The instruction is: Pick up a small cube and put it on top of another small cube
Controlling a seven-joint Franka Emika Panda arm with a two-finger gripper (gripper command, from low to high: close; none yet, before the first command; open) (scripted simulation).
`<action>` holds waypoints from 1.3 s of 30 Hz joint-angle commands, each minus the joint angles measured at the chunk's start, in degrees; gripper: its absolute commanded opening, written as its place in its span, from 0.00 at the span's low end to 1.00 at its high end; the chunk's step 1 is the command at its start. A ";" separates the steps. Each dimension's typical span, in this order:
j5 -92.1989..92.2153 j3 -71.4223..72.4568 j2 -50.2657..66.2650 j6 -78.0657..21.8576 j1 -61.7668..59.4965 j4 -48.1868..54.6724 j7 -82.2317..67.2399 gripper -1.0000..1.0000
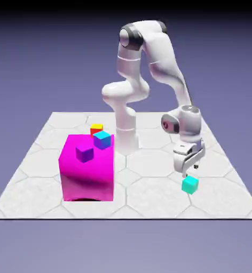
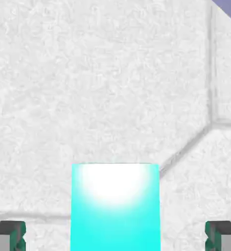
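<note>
A: What does the small cube [image 1: 190,185] look like?

B: Plain turquoise all over, glowing bright on the face that shows in the hand view, where it sits large between the two grey fingertips [image 2: 10,234]. It is much smaller than the big magenta block [image 1: 88,170].

A: Where is it?

B: On the white tiled table [image 1: 149,197], toward the exterior view's right and near the front edge, well apart from the magenta block. The gripper [image 1: 189,171] hangs right above it, pointing down.

A: Is the gripper holding it?

B: No. The jaws stand wide apart, with clear gaps of bare table on either side of the cube in the hand view. Nothing is gripped.

A: Any containers?

B: No box or tray shows. The magenta block does carry things: a purple cube [image 1: 84,153] and a blue cube with a purple side [image 1: 102,139] rest on its top face.

A: Counts?

B: One turquoise cube, one purple, one blue-and-purple, one big magenta block. There is also one small cube with a yellow top and red side [image 1: 96,128] behind the block; I can't tell whether it touches it.
</note>
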 commanded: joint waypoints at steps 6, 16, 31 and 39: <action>-3.02 -5.14 8.99 6.35 4.58 2.75 2.43 0.00; 2.00 2.26 -9.69 -7.87 -6.97 -2.13 4.61 0.00; 5.42 1.62 -40.84 -35.63 -34.25 -7.00 36.81 0.00; 7.25 1.28 -57.45 -50.43 -48.80 -9.59 53.98 0.00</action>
